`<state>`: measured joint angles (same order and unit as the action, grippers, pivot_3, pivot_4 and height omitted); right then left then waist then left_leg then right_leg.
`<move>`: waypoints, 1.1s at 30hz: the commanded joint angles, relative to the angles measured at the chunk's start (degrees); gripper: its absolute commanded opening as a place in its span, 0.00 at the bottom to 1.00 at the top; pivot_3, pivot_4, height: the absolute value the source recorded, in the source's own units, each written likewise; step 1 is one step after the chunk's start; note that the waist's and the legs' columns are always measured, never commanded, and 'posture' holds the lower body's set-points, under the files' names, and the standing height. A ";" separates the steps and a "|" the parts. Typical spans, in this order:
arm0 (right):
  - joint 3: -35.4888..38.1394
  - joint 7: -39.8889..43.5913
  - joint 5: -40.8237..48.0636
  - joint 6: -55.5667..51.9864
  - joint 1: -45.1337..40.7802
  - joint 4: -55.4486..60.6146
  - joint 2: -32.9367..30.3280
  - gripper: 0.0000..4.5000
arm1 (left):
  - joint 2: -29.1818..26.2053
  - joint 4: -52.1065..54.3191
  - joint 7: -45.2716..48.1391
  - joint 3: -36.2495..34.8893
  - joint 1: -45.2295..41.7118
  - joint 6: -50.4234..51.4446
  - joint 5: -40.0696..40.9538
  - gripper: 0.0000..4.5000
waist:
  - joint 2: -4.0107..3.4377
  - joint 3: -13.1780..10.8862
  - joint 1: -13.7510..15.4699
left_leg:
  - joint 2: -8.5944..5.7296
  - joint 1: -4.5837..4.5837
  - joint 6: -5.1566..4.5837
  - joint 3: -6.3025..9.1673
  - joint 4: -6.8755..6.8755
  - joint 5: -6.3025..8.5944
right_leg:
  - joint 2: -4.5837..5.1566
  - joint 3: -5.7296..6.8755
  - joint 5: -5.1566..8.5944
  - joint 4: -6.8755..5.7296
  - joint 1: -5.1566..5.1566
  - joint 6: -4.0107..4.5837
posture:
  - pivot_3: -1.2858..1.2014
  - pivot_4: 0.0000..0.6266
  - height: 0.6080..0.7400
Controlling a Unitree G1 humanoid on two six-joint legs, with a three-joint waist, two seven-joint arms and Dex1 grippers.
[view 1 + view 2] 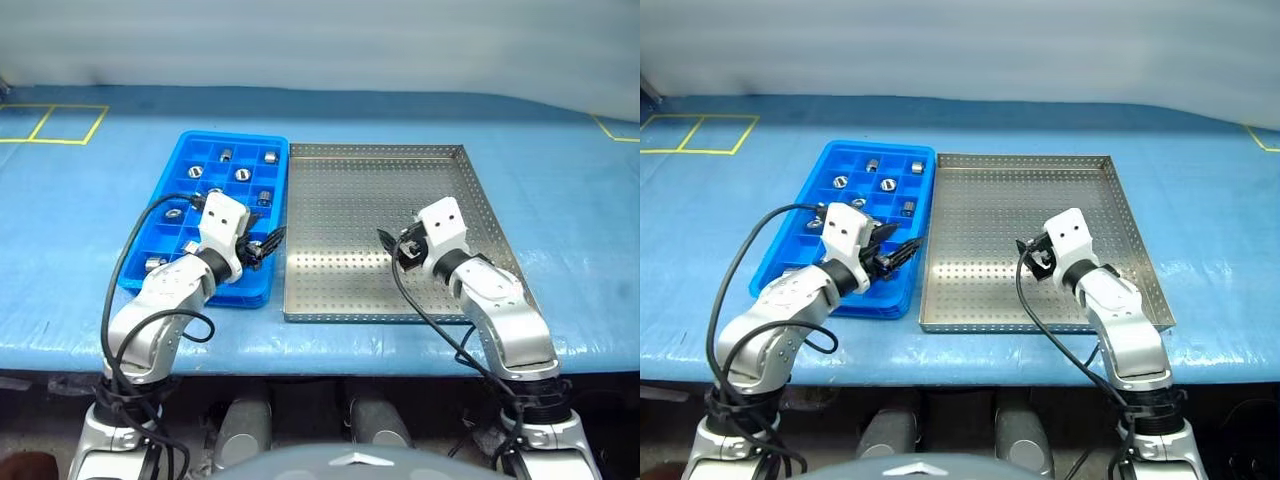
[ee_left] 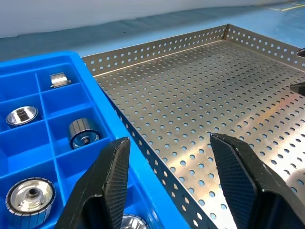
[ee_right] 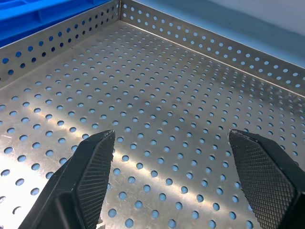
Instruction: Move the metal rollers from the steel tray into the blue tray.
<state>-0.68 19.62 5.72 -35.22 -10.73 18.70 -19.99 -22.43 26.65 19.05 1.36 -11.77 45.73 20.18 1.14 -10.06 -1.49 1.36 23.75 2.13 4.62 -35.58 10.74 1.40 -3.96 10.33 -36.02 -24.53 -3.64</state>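
Black, ridged fingers of the left gripper (image 2: 169, 179) stand apart with nothing between them, straddling the seam where the bright blue compartment tray (image 2: 52, 100) meets the grey perforated steel tray (image 2: 200, 105). Shiny metal rollers (image 2: 83, 133) sit in compartments just beside its left finger. The right gripper (image 3: 171, 171), spread wide and empty, hovers over bare perforated floor, rims well apart.

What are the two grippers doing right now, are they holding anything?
Left gripper: open, holding nothing, over the edge between the blue tray and the steel tray.
Right gripper: open, holding nothing, over the steel tray.
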 commanded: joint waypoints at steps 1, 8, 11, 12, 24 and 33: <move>0.14 0.02 0.05 2.09 -0.32 1.72 -0.12 0.89 | -0.60 2.64 -1.03 -2.07 -1.35 1.17 -0.06 0.65 | 0.00 0.00 0.34 | 0.00 -0.01 0.00 0.00 -0.01 0.00 | 0.00 0.00 0.00 0.00 0.01 0.00 | 0.57 0.24 1.00; -2.49 2.21 -0.33 4.13 -4.72 -2.20 -0.30 0.89 | -0.86 7.00 -3.33 -3.66 -0.27 1.86 -0.19 0.65 | 0.00 0.00 1.76 | 0.00 -0.03 0.00 0.01 -0.03 0.00 | 0.00 0.01 -0.01 0.00 0.03 -0.01 | 0.63 0.24 1.00; -3.42 2.74 -0.64 5.10 -6.73 -4.16 0.11 0.89 | -0.97 8.35 -3.92 -4.08 1.15 2.17 -0.25 0.65 | 0.00 0.00 3.06 | 0.00 -0.06 0.00 0.03 0.02 0.00 | 0.00 0.03 0.00 -0.01 0.05 0.00 | 0.64 0.24 1.00; -3.49 2.84 -0.56 5.46 -7.31 -5.05 0.36 0.89 | -0.88 8.39 -4.11 -4.24 1.23 1.95 -0.33 0.65 | 0.00 0.00 3.47 | 0.00 -0.05 0.00 0.03 0.04 0.00 | 0.00 0.04 0.00 0.00 0.04 0.01 | 0.64 0.24 1.00; -1.28 5.70 0.93 1.66 -5.81 -2.22 -4.10 0.89 | -0.30 7.33 -2.99 -4.42 0.05 1.84 1.51 0.65 | 0.01 -0.01 4.96 | -0.02 0.02 0.00 0.03 0.00 0.00 | 0.01 0.04 0.00 0.05 0.03 0.01 | 0.59 0.24 1.00; 1.68 11.93 6.48 2.17 -2.84 0.51 -8.06 0.89 | -1.86 5.77 0.89 -4.20 0.84 1.80 2.21 0.65 | 0.01 -0.01 2.82 | 0.02 -0.01 -0.03 0.00 -0.09 0.01 | 0.00 0.03 0.00 0.02 0.03 0.00 | 0.57 0.24 1.00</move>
<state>-0.66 31.27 11.50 -34.33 -12.15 17.48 -27.36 -23.60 31.57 19.25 -1.67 -9.49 48.42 21.66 1.15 -10.07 1.33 1.38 23.73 2.10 4.62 -35.72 10.74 1.39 -3.93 10.33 -36.01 -24.50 -3.64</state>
